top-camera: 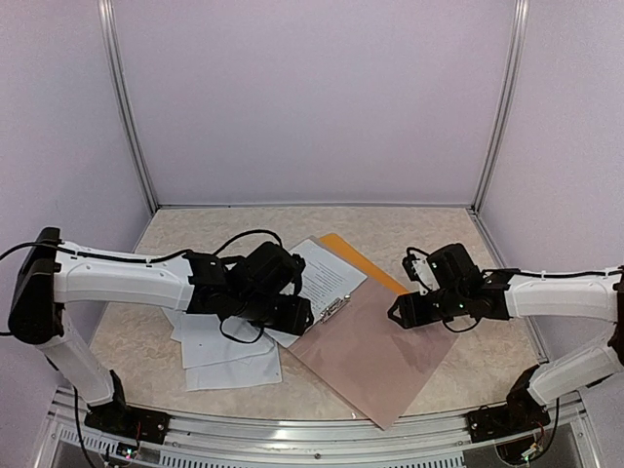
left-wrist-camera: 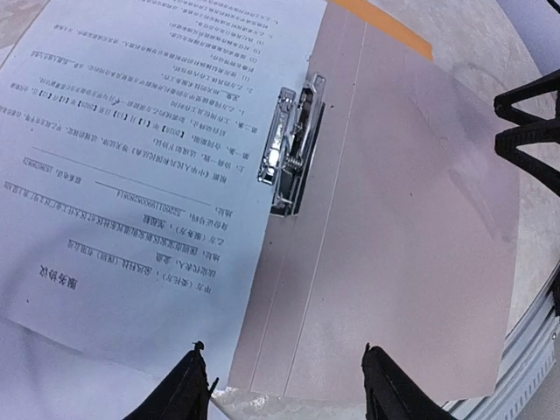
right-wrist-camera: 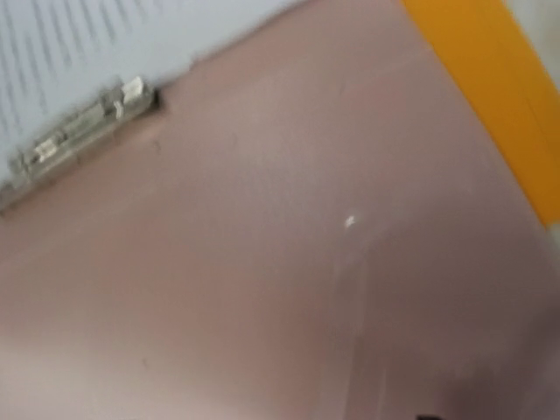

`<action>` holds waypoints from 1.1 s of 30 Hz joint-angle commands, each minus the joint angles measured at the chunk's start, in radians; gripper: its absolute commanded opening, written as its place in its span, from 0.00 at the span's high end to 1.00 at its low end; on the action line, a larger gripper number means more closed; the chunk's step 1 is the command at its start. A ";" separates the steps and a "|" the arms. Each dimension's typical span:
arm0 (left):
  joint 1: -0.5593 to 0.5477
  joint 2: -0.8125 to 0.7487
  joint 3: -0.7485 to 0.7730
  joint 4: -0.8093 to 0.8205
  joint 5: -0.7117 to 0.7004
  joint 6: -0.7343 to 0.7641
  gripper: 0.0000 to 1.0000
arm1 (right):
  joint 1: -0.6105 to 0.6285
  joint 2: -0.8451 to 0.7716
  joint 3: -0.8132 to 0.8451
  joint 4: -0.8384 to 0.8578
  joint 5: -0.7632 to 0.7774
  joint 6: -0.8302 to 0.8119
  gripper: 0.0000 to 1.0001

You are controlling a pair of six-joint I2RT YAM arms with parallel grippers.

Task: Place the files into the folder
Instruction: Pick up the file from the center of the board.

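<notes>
Files (top-camera: pixel 230 357) lie mostly in a loose, overlapping pile at the lower left of the top view, partly under my left arm. One more printed sheet (top-camera: pixel 330 273) rests at centre, beside the metal clip (left-wrist-camera: pixel 289 149). The folder (top-camera: pixel 363 261) is the pinkish-brown board (top-camera: pixel 375 356) that lies open at centre, with an orange strip poking out from beneath it.

My left gripper (left-wrist-camera: pixel 283 352) hangs with its jaws apart and nothing between them, over the near edge where sheet and board meet. My right gripper (top-camera: pixel 400 312) sits over the board's right edge, prongs spread and, as far as I can see, empty.

I judge these files to be feather-light, floppy and slick against each other, so a pinch in the middle would only crumple or drag a sheet. I'd take a free corner or an edge that overhangs the pile, and I'd expect the sheet to droop once lifted. The board looks stiffer, so an edge grip should carry it.
</notes>
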 commanded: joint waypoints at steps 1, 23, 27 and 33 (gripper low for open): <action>-0.049 -0.039 -0.056 -0.118 -0.071 -0.188 0.42 | 0.127 0.004 0.067 -0.169 0.202 0.050 0.35; 0.423 -0.460 -0.342 -0.289 0.014 -0.337 0.42 | 0.496 0.570 0.634 -0.063 0.118 -0.251 0.35; 0.610 -0.479 -0.335 -0.321 0.067 -0.239 0.44 | 0.495 0.669 0.768 -0.049 0.023 -0.293 0.35; 0.868 -0.390 -0.315 -0.279 0.214 -0.114 0.45 | 0.494 0.838 0.948 -0.058 -0.067 -0.298 0.36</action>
